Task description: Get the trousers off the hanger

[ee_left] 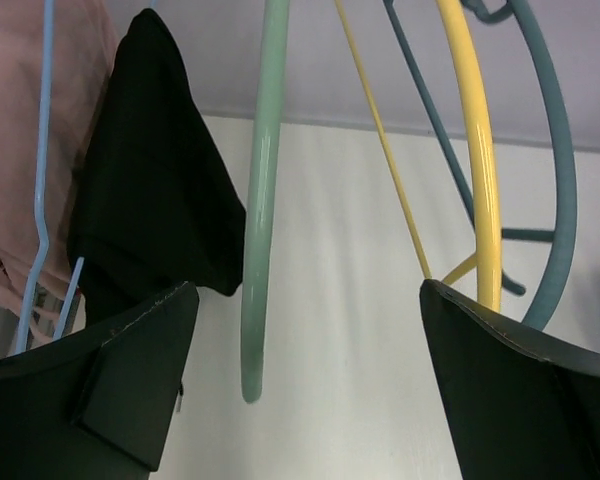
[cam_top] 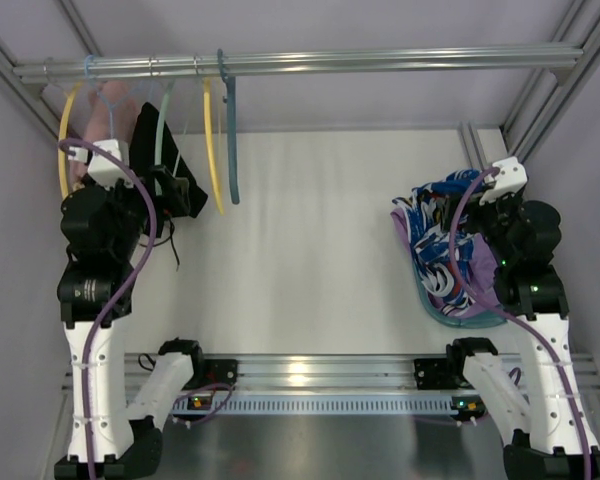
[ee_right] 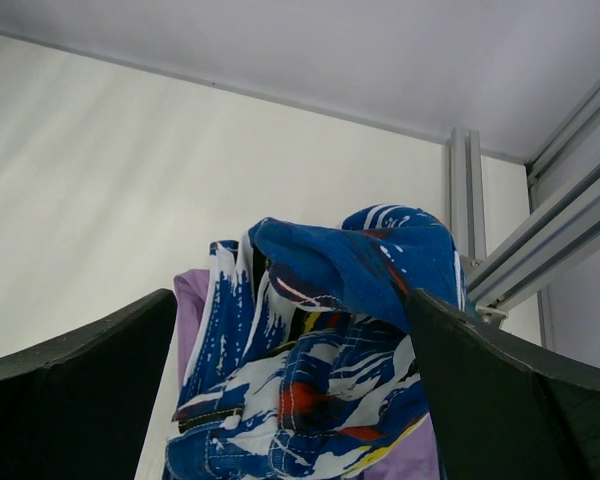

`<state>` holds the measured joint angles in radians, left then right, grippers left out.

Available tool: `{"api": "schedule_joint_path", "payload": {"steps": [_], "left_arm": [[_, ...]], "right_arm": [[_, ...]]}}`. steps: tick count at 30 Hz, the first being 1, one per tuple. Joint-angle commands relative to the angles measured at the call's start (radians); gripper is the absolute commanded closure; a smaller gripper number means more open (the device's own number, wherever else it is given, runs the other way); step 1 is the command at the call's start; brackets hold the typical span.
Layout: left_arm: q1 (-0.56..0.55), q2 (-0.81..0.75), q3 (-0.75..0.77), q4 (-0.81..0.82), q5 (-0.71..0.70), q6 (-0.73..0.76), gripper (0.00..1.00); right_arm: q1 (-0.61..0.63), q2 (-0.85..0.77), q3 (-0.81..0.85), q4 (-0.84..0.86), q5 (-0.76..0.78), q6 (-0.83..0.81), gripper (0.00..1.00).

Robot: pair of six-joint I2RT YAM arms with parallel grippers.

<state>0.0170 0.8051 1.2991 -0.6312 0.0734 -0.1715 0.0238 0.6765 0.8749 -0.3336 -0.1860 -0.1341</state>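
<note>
The trousers [cam_top: 438, 240] lie bunched in a teal basket at the right, blue with white, navy and red patches, on top of a purple cloth. In the right wrist view the trousers [ee_right: 310, 350] sit between the wide-open fingers of my right gripper [ee_right: 290, 390], which hovers at the pile [cam_top: 465, 210]. The mint-green hanger [cam_top: 160, 135] hangs bare on the rail at the left. In the left wrist view the hanger's arm [ee_left: 258, 220] ends between the fingers of my open left gripper [ee_left: 310, 380], untouched and nearer the left finger. In the top view the left gripper [cam_top: 168, 188] is below the rail.
The metal rail [cam_top: 300, 65] also holds two yellow hangers [cam_top: 212, 140], a slate-blue hanger [cam_top: 230, 130], a black garment [cam_top: 185, 180] and a pink garment [ee_left: 10, 150]. The purple cloth [cam_top: 477, 300] lies under the trousers. Frame posts stand at the right wall [cam_top: 470, 145].
</note>
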Motion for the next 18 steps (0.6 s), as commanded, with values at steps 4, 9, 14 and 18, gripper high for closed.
{"api": "schedule_joint_path", "payload": {"steps": [4, 9, 14, 18], "left_arm": [[0.000, 0.077, 0.152, -0.177, 0.092, 0.145, 0.02], [0.000, 0.140, 0.262, -0.188, 0.302, 0.199, 0.02], [-0.011, 0.242, 0.342, -0.186, 0.422, 0.225, 0.01], [-0.089, 0.290, 0.379, -0.186, 0.439, 0.241, 0.02]], "right_arm": [[-0.009, -0.029, 0.039, 0.008, -0.062, 0.031, 0.01], [-0.008, -0.031, 0.045, 0.016, -0.090, 0.063, 0.01], [-0.008, -0.040, 0.053, 0.018, -0.118, 0.088, 0.01], [-0.008, -0.055, 0.056, 0.016, -0.159, 0.096, 0.01]]}}
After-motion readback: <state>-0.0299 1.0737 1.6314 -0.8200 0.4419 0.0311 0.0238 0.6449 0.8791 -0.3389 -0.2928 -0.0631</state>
